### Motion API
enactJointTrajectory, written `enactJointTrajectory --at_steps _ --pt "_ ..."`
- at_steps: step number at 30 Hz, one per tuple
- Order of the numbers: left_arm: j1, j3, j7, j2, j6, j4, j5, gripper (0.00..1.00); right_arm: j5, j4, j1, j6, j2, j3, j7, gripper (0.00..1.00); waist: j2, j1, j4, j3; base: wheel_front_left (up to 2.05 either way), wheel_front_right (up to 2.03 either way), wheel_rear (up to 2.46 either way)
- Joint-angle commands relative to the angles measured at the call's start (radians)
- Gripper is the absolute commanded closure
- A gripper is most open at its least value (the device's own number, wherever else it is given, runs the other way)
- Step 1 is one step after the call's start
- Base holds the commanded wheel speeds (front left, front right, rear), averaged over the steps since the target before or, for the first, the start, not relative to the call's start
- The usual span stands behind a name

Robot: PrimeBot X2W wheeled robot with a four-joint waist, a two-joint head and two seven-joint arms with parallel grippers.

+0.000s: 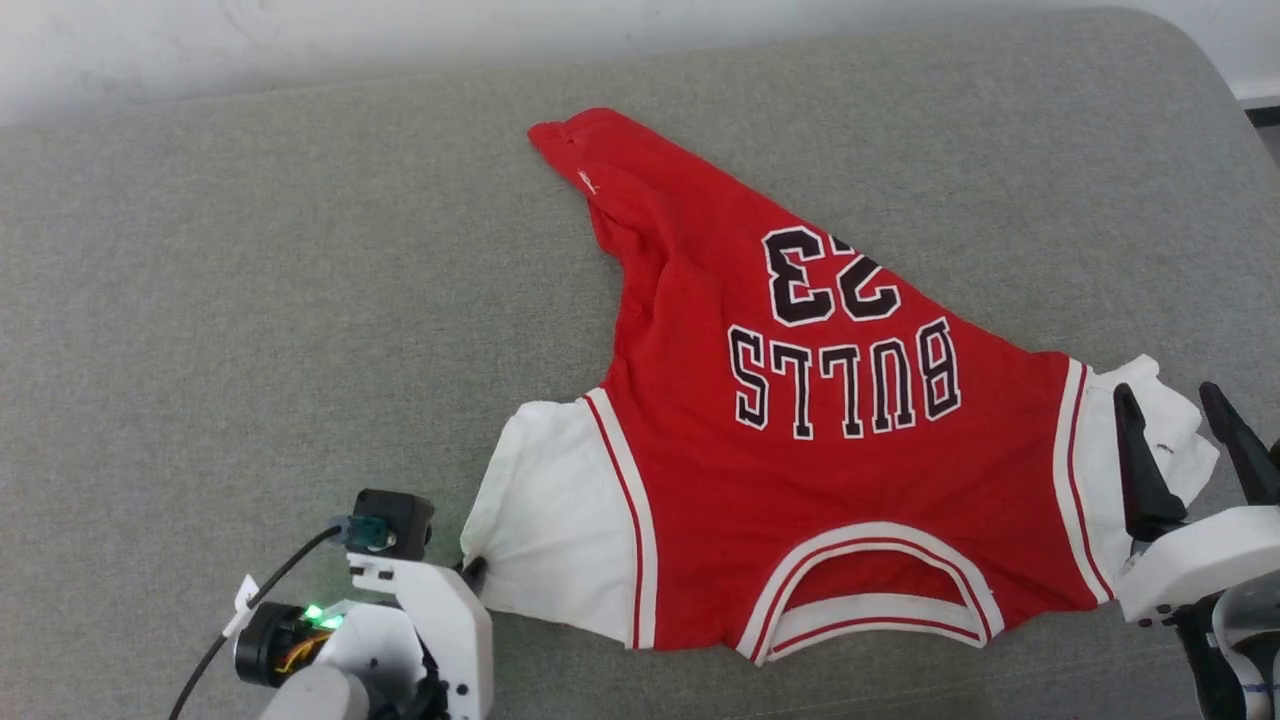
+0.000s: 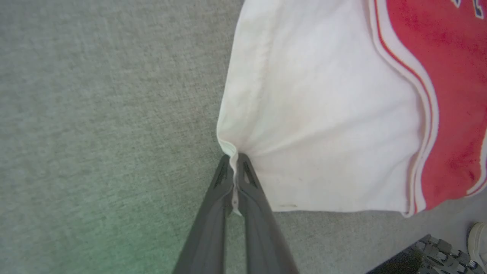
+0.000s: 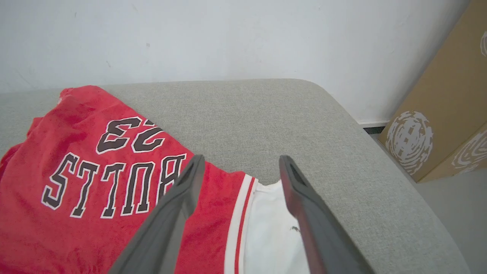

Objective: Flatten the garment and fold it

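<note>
The garment [image 1: 800, 480] is a red T-shirt with white sleeves and black block lettering, lying crumpled on the grey cushion with its collar toward me. Its far hem is bunched into a point at the back. My left gripper [image 1: 472, 572] is shut on the edge of the left white sleeve [image 2: 304, 114]; in the left wrist view the two fingers [image 2: 249, 182] pinch a fold of white cloth. My right gripper [image 1: 1185, 440] stands open above the right white sleeve [image 3: 270, 236], its fingers [image 3: 300, 190] spread over the cloth without touching it.
The grey upholstered cushion [image 1: 250, 300] has rounded edges at the right and back. A white wall runs behind it. Brown cardboard boxes [image 3: 449, 114] stand on the floor to the right of the cushion.
</note>
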Motion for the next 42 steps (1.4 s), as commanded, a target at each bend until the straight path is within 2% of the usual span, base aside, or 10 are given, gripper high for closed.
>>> enactJointTrajectory --at_steps 1,6,12,15,24,31,37,38,39,42 --pt "0.049 -0.034 0.029 -0.025 -0.009 0.045 -0.013 1.00 -0.016 0.004 0.009 -0.001 -0.006 -0.004 -0.006 0.00 -0.0001 0.0000 0.006 -0.008 0.00 0.00 0.00" --pt "0.038 0.035 -0.107 -0.030 0.033 -0.009 -0.015 1.00 -0.028 0.019 0.031 -0.001 -0.032 0.012 0.037 0.00 -0.0001 0.0000 0.029 -0.044 0.00 0.00 0.00" --pt "0.050 0.103 -0.208 -0.031 0.085 -0.123 -0.018 1.00 0.004 0.036 0.119 -0.001 -0.107 0.044 0.215 0.00 -0.0001 0.0000 0.071 -0.071 0.00 0.00 0.00" --pt "0.061 0.126 -0.217 -0.016 0.106 -0.186 -0.011 1.00 0.025 0.032 0.135 -0.001 -0.139 0.031 0.279 0.00 -0.0001 0.0000 0.091 -0.065 0.00 0.00 0.00" --pt "0.095 0.145 -0.216 -0.013 0.142 -0.287 -0.013 1.00 0.052 0.073 0.147 -0.001 -0.146 -0.022 0.457 0.00 -0.0001 0.0000 0.138 -0.033 0.00 0.00 0.00" --pt "0.095 0.120 -0.212 -0.025 0.141 -0.301 -0.013 1.00 0.009 0.181 0.109 -0.001 -0.145 -0.071 0.466 0.00 -0.0001 0.0000 0.162 0.002 0.00 0.00 0.00" --pt "0.081 0.107 -0.205 -0.022 0.137 -0.300 -0.010 1.00 0.025 0.267 0.078 -0.001 -0.110 -0.068 0.477 0.00 -0.0001 0.0000 0.167 0.023 0.00 0.00 0.00" --pt "0.079 0.106 -0.203 -0.021 0.137 -0.299 -0.010 1.00 0.039 0.277 0.075 -0.001 -0.107 -0.055 0.479 0.45 -0.0001 0.0000 0.167 0.024 0.00 0.00 0.00" --pt "0.078 0.105 -0.202 -0.020 0.136 -0.298 -0.010 1.00 0.051 0.283 0.073 -0.001 -0.108 -0.039 0.477 0.97 -0.0001 0.0000 0.166 0.025 0.00 0.00 0.00" --pt "0.076 0.105 -0.200 -0.018 0.136 -0.291 -0.014 1.00 0.078 0.292 0.072 -0.001 -0.120 0.002 0.473 1.00 -0.0001 0.0000 0.157 0.016 0.00 0.00 0.00"
